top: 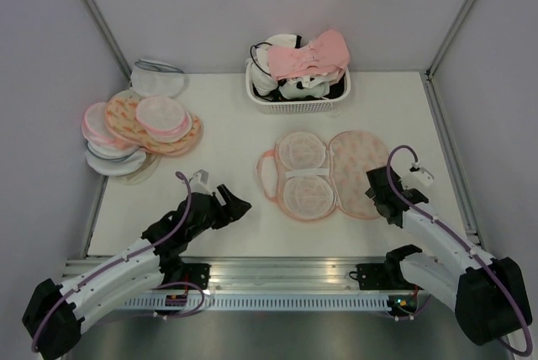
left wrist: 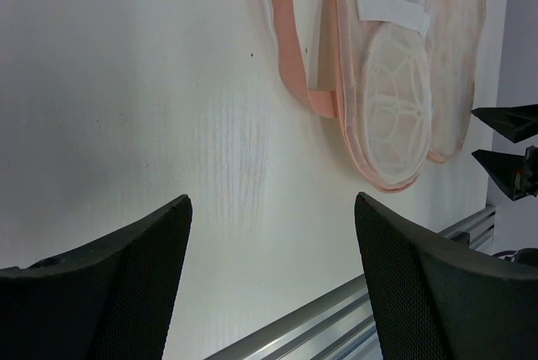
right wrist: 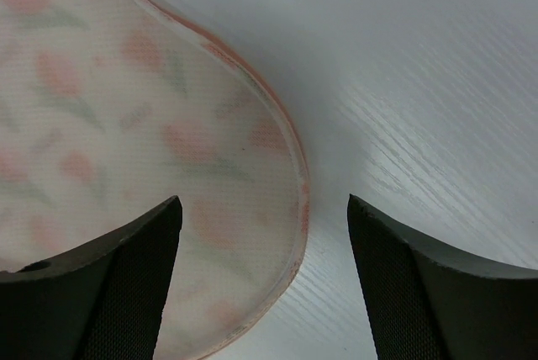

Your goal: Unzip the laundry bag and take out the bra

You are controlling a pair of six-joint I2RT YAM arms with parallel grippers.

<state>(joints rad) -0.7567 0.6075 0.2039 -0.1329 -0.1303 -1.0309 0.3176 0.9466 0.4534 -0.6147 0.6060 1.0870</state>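
Around: basket (top: 294, 106) behind, pouch pile (top: 139, 129) far-left.
Laundry bag (top: 353, 177): open flat, halves side by side, long axis left-right.
Left gripper (top: 235, 203): spread, empty.
Right gripper (top: 376, 194): spread, seemingly just above bag's right rim.

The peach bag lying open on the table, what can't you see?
Top view: the open peach leaf-print fabric laundry bag is too small to show its zip slider.
Top view: no bra shows, only a carry handle at the bag's left edge; whether the bra's cups lie under the white mesh domes is unclear.
Left wrist view: the top edge cuts the bag off.
Right wrist view: the bag is blurred and cut off at the left.
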